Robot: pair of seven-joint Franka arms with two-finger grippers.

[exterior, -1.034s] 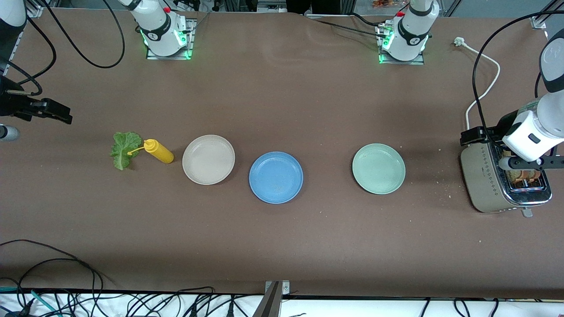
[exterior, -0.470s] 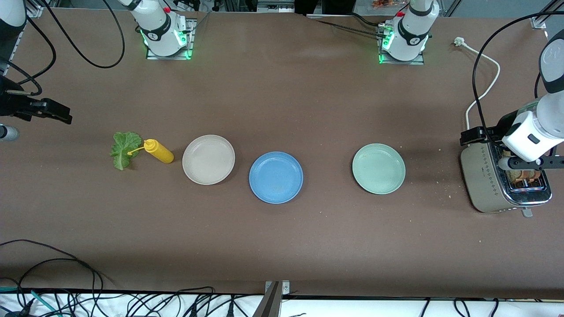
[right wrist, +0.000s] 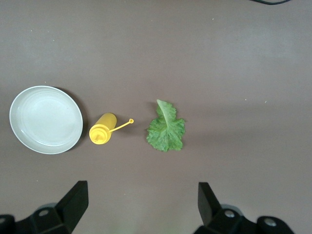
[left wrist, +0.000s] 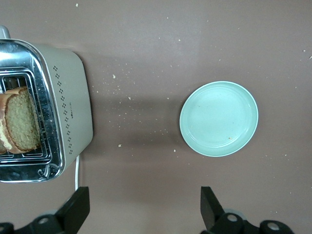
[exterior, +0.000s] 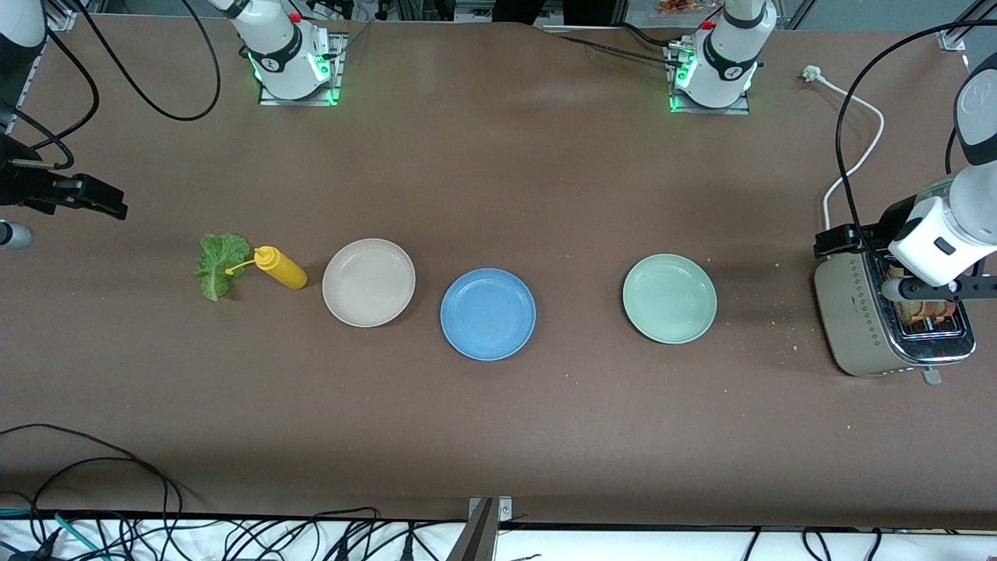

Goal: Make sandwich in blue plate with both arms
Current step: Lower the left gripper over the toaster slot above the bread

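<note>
We see the left gripper (left wrist: pixel 141 209) hanging over the tabletop (exterior: pixel 498 421) between the toaster (exterior: pixel 864 319), which holds bread slices (left wrist: pixel 19 122), and the pale green plate (left wrist: pixel 219 118), jaws apart. The right gripper (right wrist: pixel 139 207) waits above the lettuce leaf (right wrist: pixel 166 127), jaws apart. The blue plate (exterior: pixel 487 313) sits bare mid-table.

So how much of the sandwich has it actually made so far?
Nothing is assembled yet. The blue plate is bare, the lettuce leaf lies on the table beside the yellow bottle, and the bread sits in the toaster. In hand: the left gripper hangs open over the table beside the toaster. The right gripper waits open above the lettuce end. Left: fetching bread and lettuce, then stacking them on the plate.
</note>
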